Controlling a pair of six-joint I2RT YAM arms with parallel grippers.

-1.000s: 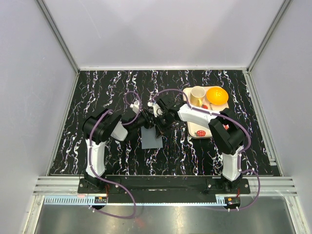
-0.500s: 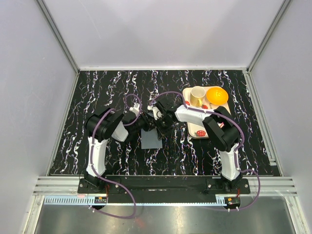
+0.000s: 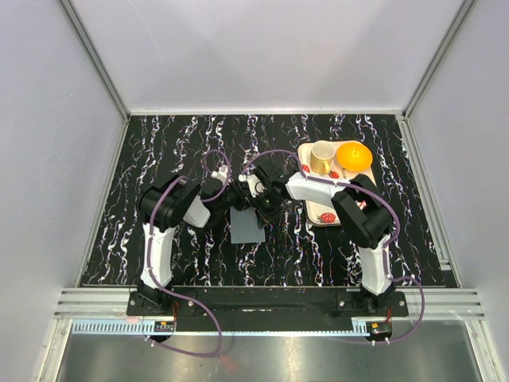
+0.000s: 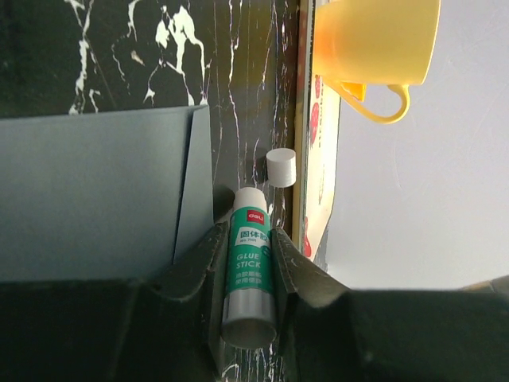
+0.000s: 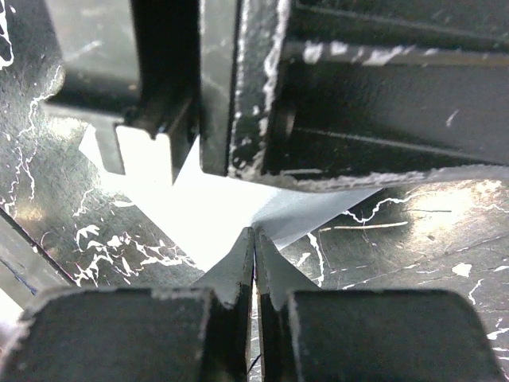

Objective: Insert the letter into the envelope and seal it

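Envelope (image 3: pixel 247 228) lies flat. Left gripper (image 4: pixel 249 239) clamps a glue stick (image 4: pixel 250 267). Right gripper (image 5: pixel 254 243) is closed, seemingly pinching the flap (image 5: pixel 296 213) tip.

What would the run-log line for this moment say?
left gripper: jaws shut on glue stick, cap on table | right gripper: jaws shut on envelope flap tip

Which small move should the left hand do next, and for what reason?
Probably move the left hand so the bare tip of the glue stick meets the flap of the envelope. The stick is held uncapped, its cap lies nearby, and the right hand looks shut on the flap's point, so the flap seems ready for glue.
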